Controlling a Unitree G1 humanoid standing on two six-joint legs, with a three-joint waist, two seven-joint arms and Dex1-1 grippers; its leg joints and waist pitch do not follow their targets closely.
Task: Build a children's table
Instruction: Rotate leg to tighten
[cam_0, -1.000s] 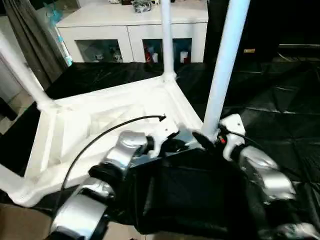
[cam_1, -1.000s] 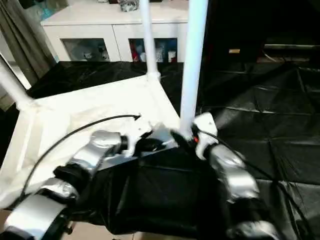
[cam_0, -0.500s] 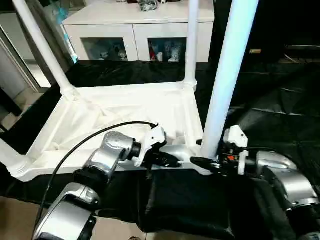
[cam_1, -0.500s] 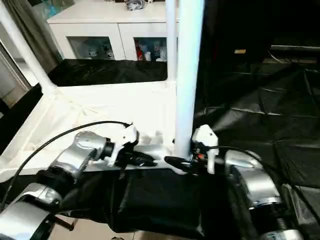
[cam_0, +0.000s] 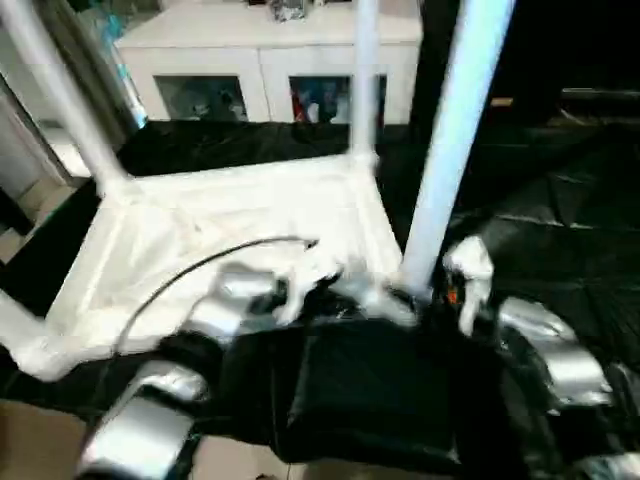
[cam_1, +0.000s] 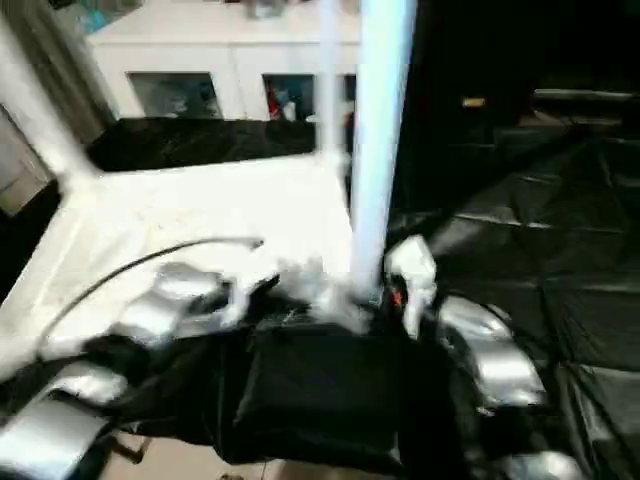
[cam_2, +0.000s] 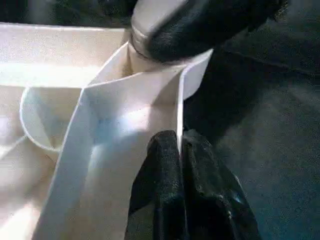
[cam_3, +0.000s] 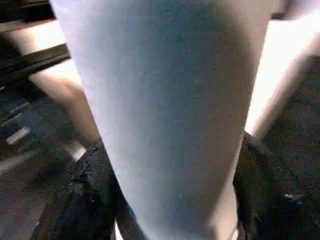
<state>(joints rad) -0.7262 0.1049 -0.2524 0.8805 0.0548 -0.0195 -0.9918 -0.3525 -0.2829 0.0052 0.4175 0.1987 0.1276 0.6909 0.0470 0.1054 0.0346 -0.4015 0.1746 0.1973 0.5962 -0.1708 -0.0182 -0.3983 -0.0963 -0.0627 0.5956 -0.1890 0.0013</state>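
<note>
Children's table (cam_0: 230, 225) upside down on the black-cloth-draped table (cam_0: 560, 190), ribbed underside up, white legs standing up out of the rounded corner sockets. Lies toward the near left part of the black cloth, its near left corner at the cloth's near edge, its near right corner just in front of the two silver forearms. Near right leg (cam_0: 448, 140) upright in that corner socket, tall and pale, running out past the upper edge of the head views. Right gripper (cam_0: 425, 295) at the foot of this leg; in the right wrist view, one black finger (cam_3: 92, 200) on either side of the white tube (cam_3: 170, 115), pressed against it, so clamped around the leg. Left gripper (cam_2: 181, 150) at the same near right corner, on the table's thin side wall (cam_2: 145, 100); in the left wrist view, its two black fingers (cam_2: 162, 190) close together with the white wall edge pinched between them, the dark tip of the other gripper (cam_2: 200, 25) just beyond at the leg's base. Farther off, the far right leg (cam_0: 364, 80) and the far left leg (cam_0: 60, 95) upright in their sockets. Behind the black cloth, along its far edge, a white cabinet (cam_0: 250, 45) with glass doors.
</note>
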